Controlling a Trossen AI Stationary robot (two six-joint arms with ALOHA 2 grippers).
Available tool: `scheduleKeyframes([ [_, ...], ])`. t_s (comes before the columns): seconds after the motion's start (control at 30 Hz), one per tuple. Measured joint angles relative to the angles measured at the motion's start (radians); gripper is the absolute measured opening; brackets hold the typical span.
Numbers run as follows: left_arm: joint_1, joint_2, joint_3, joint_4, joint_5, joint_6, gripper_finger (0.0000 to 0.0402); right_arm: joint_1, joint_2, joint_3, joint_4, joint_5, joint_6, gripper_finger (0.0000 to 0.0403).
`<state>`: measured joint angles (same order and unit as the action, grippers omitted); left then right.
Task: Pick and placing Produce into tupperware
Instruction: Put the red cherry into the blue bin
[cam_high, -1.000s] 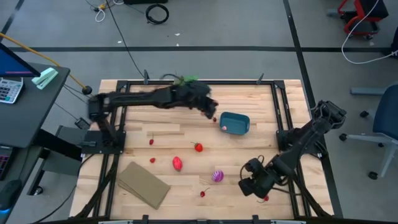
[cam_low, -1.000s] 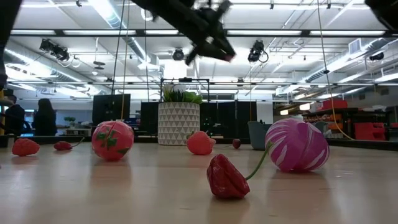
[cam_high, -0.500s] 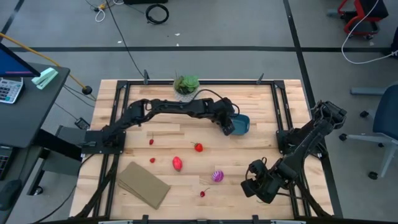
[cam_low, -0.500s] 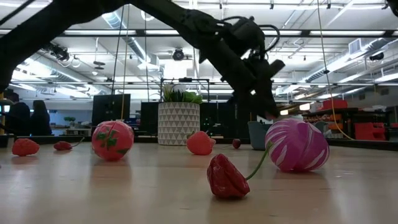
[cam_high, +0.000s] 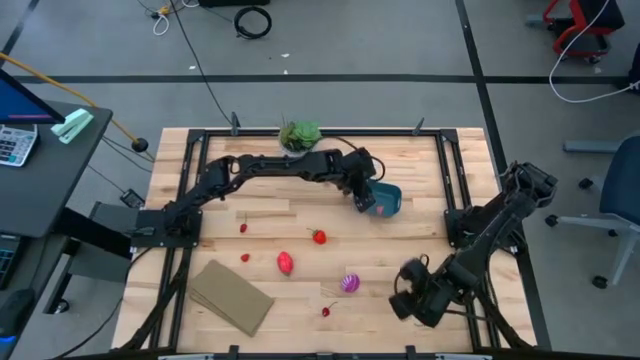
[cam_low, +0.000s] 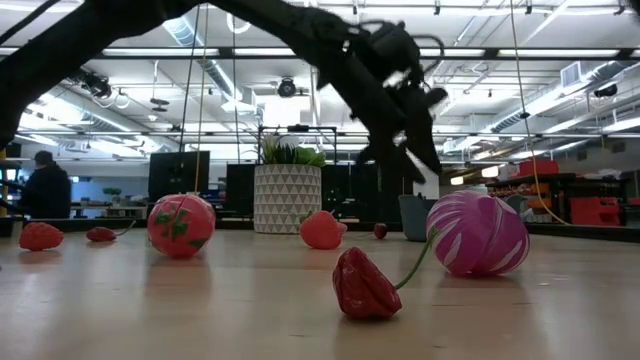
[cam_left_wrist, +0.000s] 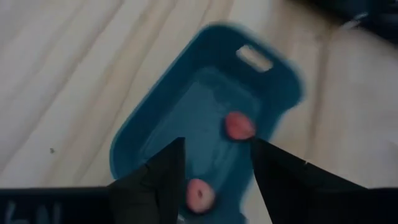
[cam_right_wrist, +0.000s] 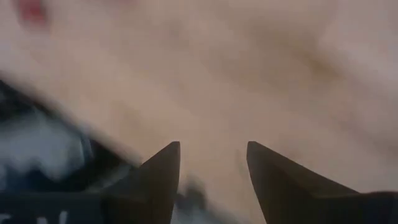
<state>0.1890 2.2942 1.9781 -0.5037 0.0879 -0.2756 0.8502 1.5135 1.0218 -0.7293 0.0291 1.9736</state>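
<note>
A: Left gripper (cam_left_wrist: 214, 171) hangs right above the teal tupperware (cam_high: 385, 199), jaws apart, two small red produce pieces (cam_left_wrist: 239, 126) lying inside!

B: Right gripper (cam_right_wrist: 211, 165) sits low near the desk's (cam_high: 270, 215) front right corner, jaws apart, nothing between them.

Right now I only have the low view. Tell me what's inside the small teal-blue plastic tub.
Observer: Two small red toy pieces lie inside the teal-blue plastic tub.
Operator: Report the left gripper.
Observer: The left gripper hangs over the tub's left end, its fingers open and empty.
Operator: Now the right arm.
Observer: The right gripper is low over the wooden table near its front right corner, fingers open.
</note>
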Motion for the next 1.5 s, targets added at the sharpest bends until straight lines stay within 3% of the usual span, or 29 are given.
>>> scheduleKeyframes([
  [0.1,0.000,-0.035,0.057,-0.112,0.006,0.045,0.0182,0.045,0.000,0.017,0.019,-0.195,0.005,0.0195],
  [0.17,-0.003,-0.056,0.097,-0.172,0.007,0.065,0.0178,0.077,0.000,0.032,0.022,-0.251,0.044,0.0195],
  [0.33,-0.026,-0.067,0.261,-0.374,0.007,0.135,0.0179,0.143,0.014,0.034,0.021,-0.245,0.073,0.0195],
  [0.5,-0.053,-0.067,0.378,-0.469,0.009,0.203,0.0178,0.158,0.075,0.033,-0.098,-0.236,0.091,0.0195],
  [0.7,-0.060,-0.130,0.354,-0.469,0.007,0.209,0.0177,0.130,0.135,0.034,0.019,-0.156,0.193,0.0195],
  [0.9,-0.059,-0.157,0.353,-0.474,0.006,0.209,0.0177,0.114,0.234,0.034,0.006,-0.167,0.199,0.0195],
  [1.07,-0.059,-0.167,0.353,-0.476,0.006,0.209,0.0173,0.099,0.280,0.033,-0.026,-0.265,0.199,0.0195],
  [1.5,-0.059,-0.167,0.352,-0.480,0.006,0.210,0.0174,0.099,0.318,0.036,-0.037,-0.191,0.219,0.0195],
])
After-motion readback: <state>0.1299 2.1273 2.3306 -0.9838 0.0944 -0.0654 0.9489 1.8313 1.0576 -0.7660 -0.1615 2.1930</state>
